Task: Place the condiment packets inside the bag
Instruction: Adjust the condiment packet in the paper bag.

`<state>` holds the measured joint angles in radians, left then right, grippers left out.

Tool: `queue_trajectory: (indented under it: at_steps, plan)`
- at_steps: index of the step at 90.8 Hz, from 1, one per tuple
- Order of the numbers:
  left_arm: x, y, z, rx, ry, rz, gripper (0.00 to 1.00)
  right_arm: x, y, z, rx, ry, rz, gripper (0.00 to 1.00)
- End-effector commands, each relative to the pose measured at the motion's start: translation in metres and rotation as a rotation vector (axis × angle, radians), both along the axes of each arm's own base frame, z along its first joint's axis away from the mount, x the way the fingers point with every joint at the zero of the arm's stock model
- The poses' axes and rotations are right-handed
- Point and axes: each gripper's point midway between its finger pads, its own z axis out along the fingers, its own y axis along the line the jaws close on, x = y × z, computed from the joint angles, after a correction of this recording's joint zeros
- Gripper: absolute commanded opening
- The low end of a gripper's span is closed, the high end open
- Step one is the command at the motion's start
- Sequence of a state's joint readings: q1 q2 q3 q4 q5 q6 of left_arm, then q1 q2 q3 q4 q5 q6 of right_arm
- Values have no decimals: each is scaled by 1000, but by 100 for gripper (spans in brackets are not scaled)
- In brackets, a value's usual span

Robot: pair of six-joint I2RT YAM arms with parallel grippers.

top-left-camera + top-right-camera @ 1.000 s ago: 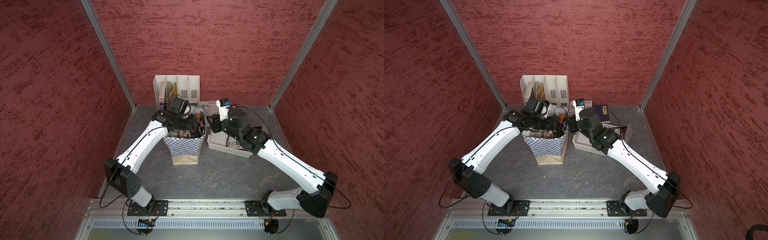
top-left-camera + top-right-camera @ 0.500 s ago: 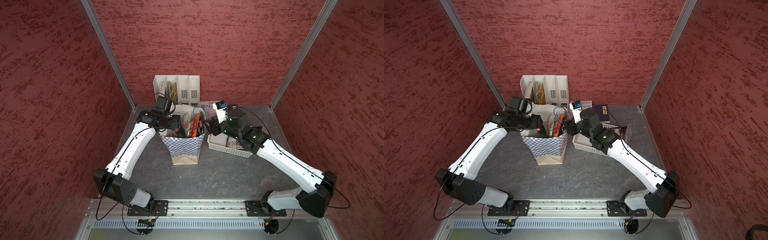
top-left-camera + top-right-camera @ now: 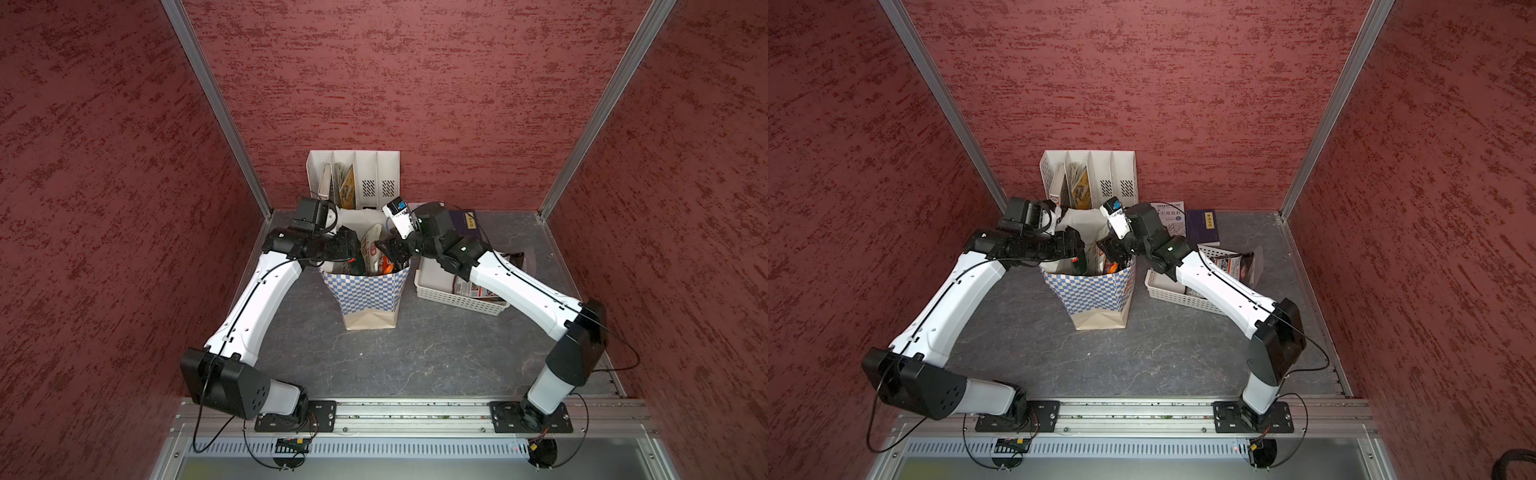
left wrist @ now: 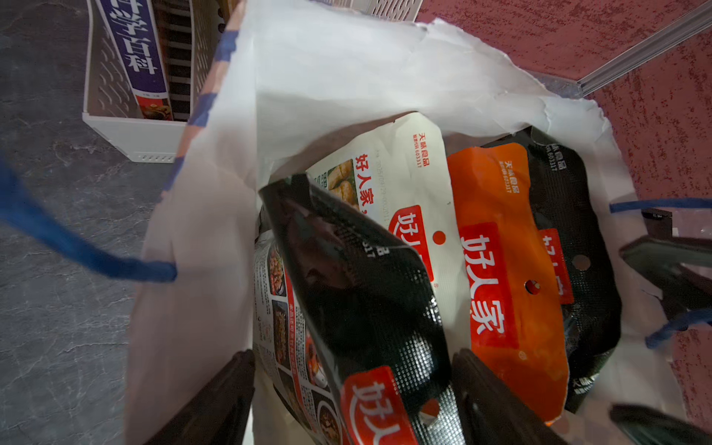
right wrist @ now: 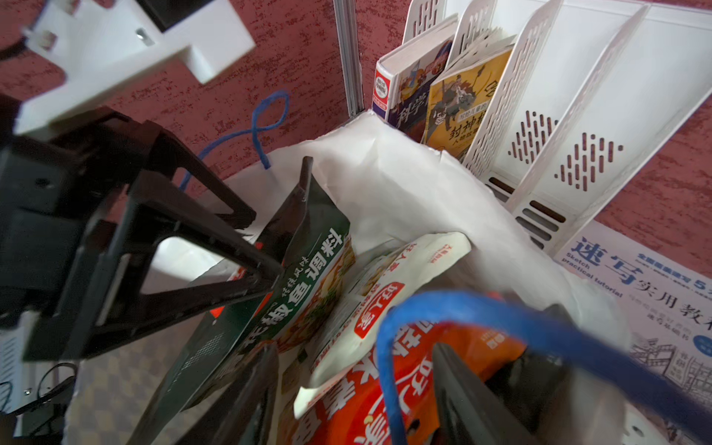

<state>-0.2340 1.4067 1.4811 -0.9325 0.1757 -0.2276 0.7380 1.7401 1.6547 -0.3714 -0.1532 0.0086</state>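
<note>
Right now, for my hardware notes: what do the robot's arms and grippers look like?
The left arm and right arm have white links, black joints and thin black cables. The left gripper and right gripper are black, with triangular-framed fingers.

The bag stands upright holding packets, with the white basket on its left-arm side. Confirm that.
Wrong side: both top views show the white basket on the right-arm side of the bag. It does stand upright holding packets.
</note>
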Motion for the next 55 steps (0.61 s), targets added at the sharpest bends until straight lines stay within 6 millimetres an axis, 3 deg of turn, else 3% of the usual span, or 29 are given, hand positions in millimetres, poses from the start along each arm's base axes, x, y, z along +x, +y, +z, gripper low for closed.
queue_trajectory:
  at_steps: [1, 12, 17, 38, 48, 55]
  plan:
    - [-2, 3, 15, -15, -61, -4, 85, 8, 0, 13, 3, -33, -35, 51]
    - [-3, -1, 27, -41, -100, -16, 87, 4, -4, 22, 25, -55, -37, 11]
    - [-5, -5, 35, -66, -123, -28, 88, -2, -9, 32, 50, -83, -35, 0]
    - [-12, -34, 75, -140, -211, -93, 89, -36, -47, 72, 220, -154, -24, 0]
    - [-17, -69, 79, -143, -191, -159, 89, -43, -66, 86, 278, -140, -47, 0]
    - [-15, -86, 69, -123, -132, -177, 89, -44, -73, 88, 298, -122, -73, 0]
